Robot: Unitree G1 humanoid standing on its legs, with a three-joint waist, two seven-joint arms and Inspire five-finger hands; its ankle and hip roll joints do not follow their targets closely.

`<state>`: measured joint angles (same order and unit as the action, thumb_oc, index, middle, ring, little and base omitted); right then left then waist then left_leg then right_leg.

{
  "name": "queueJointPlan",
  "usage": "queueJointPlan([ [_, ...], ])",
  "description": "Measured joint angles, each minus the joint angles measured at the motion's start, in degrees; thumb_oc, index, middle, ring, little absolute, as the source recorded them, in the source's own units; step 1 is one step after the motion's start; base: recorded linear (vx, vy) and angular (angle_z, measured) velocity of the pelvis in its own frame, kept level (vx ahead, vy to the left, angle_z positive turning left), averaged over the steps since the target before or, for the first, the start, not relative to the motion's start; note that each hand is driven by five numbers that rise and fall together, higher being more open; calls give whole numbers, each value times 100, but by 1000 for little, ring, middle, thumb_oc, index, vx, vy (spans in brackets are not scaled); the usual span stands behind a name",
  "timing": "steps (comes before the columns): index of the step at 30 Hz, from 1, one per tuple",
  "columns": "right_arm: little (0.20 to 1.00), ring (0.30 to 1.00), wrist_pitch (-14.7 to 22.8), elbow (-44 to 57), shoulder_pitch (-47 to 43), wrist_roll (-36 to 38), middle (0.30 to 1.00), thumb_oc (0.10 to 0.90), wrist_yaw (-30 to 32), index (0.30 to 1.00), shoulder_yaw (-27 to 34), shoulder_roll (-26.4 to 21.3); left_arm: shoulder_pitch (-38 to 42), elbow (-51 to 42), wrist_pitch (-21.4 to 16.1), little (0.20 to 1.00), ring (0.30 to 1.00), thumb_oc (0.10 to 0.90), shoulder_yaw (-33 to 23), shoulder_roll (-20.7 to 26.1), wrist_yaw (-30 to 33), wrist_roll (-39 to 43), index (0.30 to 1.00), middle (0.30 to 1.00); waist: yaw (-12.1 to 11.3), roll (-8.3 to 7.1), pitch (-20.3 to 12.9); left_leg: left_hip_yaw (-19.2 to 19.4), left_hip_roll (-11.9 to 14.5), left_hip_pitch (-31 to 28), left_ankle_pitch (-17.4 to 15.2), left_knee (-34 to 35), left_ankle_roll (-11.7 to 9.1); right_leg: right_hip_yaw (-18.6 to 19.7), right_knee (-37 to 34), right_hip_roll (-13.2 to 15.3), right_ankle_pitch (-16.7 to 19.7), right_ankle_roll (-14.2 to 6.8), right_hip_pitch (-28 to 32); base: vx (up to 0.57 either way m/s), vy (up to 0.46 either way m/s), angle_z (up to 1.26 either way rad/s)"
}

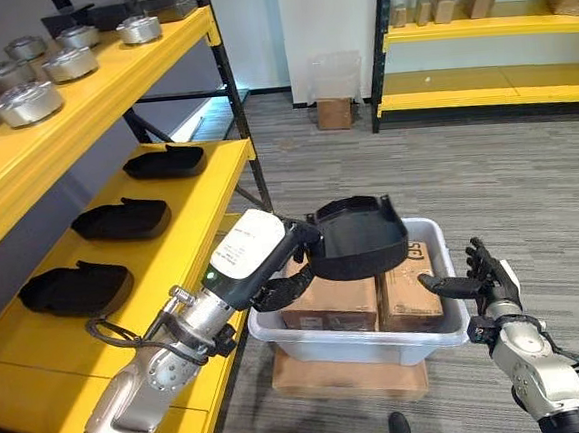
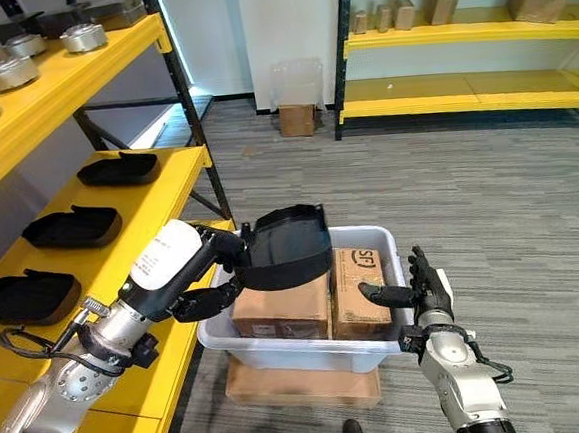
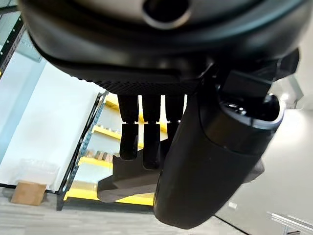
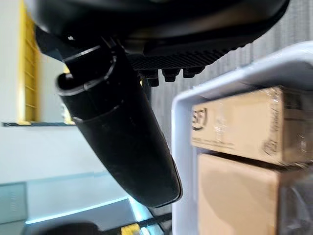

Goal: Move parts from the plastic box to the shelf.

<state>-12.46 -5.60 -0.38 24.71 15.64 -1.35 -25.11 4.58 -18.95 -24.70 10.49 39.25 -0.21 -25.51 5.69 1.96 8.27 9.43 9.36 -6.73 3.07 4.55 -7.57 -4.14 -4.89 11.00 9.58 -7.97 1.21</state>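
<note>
My left hand [image 1: 283, 283] is shut on a black tray-shaped part [image 1: 356, 236], holding it tilted just above the left half of the white plastic box [image 1: 360, 347]. In the left wrist view its fingers [image 3: 144, 142] curl over the part's edge [image 3: 129, 178]. The box holds two brown cartons [image 1: 411, 289] side by side. My right hand [image 1: 490, 281] hovers open at the box's right rim with its thumb pointing in over the cartons; the right wrist view shows the rim [image 4: 225, 83] and cartons [image 4: 244, 127]. The yellow shelf [image 1: 203, 198] stands to the left.
Four black parts [image 1: 121, 220] lie in a row on the shelf's middle level. Round metal parts [image 1: 67, 63] line the top level. The box rests on a flat cardboard piece [image 1: 347, 378]. A second yellow rack [image 1: 490, 85] and a small carton [image 1: 334, 113] stand far back.
</note>
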Motion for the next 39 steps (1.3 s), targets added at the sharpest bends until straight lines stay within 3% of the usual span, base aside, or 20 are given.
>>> queueJointPlan([
  [6,1000,1000,71,-195,-18,-51,1000,900,140,1000,-232,305,659,26,24,300,300,400,502,5,-4,-3,300,300,-38,-282,115,-59,-392,56,-12,-26,187,-55,2,373,80,-151,-16,-55,271,8],
  [10,1000,1000,217,-244,-45,-215,1000,900,114,1000,-327,686,683,31,174,300,300,400,524,27,-7,-242,300,300,-41,-527,220,301,-492,-6,-96,9,272,74,385,357,305,-151,-383,-186,155,-48],
  [11,1000,1000,249,-231,-12,-214,1000,900,124,1000,-325,648,710,43,204,300,300,400,554,-34,-8,-331,300,300,39,-515,237,205,-454,63,-107,-25,353,212,605,320,301,-192,-503,-174,11,34],
  [12,1000,1000,314,-217,72,-215,1000,900,186,1000,-319,562,825,49,224,300,300,400,690,-91,-7,-447,300,300,143,-395,296,-69,-283,174,-71,-29,388,499,1293,97,-135,-424,-712,-199,-15,71],
  [13,1000,1000,316,-215,151,-215,1000,900,243,1000,-314,537,885,35,215,300,300,400,797,-87,-6,-450,300,300,222,-311,290,-288,-138,276,-29,-31,361,726,1928,-220,-735,-381,-879,-216,-89,102],
  [14,1000,1000,325,-193,253,-209,1000,900,300,1000,-322,531,931,-127,201,300,300,400,847,42,-1,-454,300,300,238,-353,269,-574,-102,381,-5,0,362,1038,2589,-756,-1239,-199,-1018,-173,-125,63],
  [15,1000,1000,332,-184,211,-205,1000,900,292,1000,-324,492,966,-214,195,300,300,400,833,171,107,-454,300,300,69,-392,269,-632,-68,430,183,-15,249,1106,2612,-918,-1474,46,-1024,-155,-138,45],
  [17,1000,1000,524,-151,168,-220,1000,900,317,1000,-316,441,1205,-213,245,300,300,400,851,339,147,-466,300,300,146,-327,283,-927,-65,604,243,-24,185,1156,2128,-927,-1675,295,-755,-107,-129,54],
  [19,1000,1000,525,-144,56,-219,1000,900,315,1000,-344,255,1333,-208,347,300,300,400,844,320,251,-449,300,300,119,-65,291,-1252,3,786,270,-159,254,1027,1985,-1043,-1587,383,-750,-157,-134,39],
  [21,1000,1000,560,-144,21,-224,1000,900,390,1000,-341,148,1408,-194,348,300,300,400,880,285,308,-440,300,300,136,52,307,-1279,23,935,298,-388,238,899,1950,-1058,-1562,422,-686,-144,-81,34],
  [25,1000,1000,676,-159,99,-354,1000,900,600,1000,-185,114,1647,-178,267,300,300,400,927,39,330,-440,300,300,238,161,336,-749,-10,1268,519,-774,265,468,1894,-990,-1643,390,-538,-165,-13,64],
  [27,1000,1000,761,-83,235,-429,1000,900,610,1000,-97,120,1769,-203,182,300,300,400,935,-7,332,-437,300,300,259,188,394,-483,-79,1342,676,-801,335,302,2052,-927,-1798,520,-554,-156,39,74],
  [29,1000,1000,783,-78,298,-429,1000,900,601,1000,-21,131,1765,-276,52,300,300,400,932,-2,350,-439,300,300,247,296,406,-245,-77,1359,408,-695,422,191,2404,-908,-1993,613,-678,-131,93,53],
  [30,1000,1000,782,-80,306,-432,1000,900,597,1000,-4,178,1751,-365,-21,300,300,400,932,10,356,-465,300,300,231,131,496,-144,-176,1368,43,-764,454,216,2445,-662,-1957,754,-737,-118,139,34],
  [32,1000,1000,780,-54,314,-437,1000,900,597,1000,18,216,1728,-468,-49,300,300,400,932,30,359,-530,300,300,249,-22,550,61,-342,1424,-64,-1127,636,130,2379,-396,-1910,733,-725,-88,119,28],
  [33,1000,1000,778,124,414,-447,1000,900,595,1000,48,194,1731,-605,-73,300,300,400,929,48,363,-676,300,300,321,-18,527,147,-400,1323,-417,-1621,725,81,2288,-220,-1810,607,-653,-95,193,21],
  [34,1000,1000,778,154,421,-448,1000,900,595,1000,48,183,1733,-610,-76,300,300,400,927,45,364,-678,300,300,352,9,512,147,-385,1237,-464,-1644,722,78,2300,-218,-1786,546,-656,-109,238,37],
  [35,1000,1000,776,238,432,-453,1000,900,568,1000,62,120,1764,-624,-73,300,300,400,927,21,392,-692,300,300,479,139,479,30,-237,966,-645,-1480,471,-80,2432,-189,-1785,494,-661,-155,337,40],
  [37,1000,1000,772,346,462,-458,1000,900,564,1000,17,49,1730,-669,23,300,300,400,911,64,502,-738,300,300,503,78,486,216,-289,963,-506,-1478,477,-25,2742,-135,-1884,451,-760,-138,302,34],
  [39,1000,1000,791,341,367,-561,1000,900,474,1000,-37,66,1696,-672,287,300,300,400,836,250,860,-893,300,300,488,-121,480,75,-636,992,-173,-1127,563,212,2734,70,-1982,497,-835,-209,495,56],
])
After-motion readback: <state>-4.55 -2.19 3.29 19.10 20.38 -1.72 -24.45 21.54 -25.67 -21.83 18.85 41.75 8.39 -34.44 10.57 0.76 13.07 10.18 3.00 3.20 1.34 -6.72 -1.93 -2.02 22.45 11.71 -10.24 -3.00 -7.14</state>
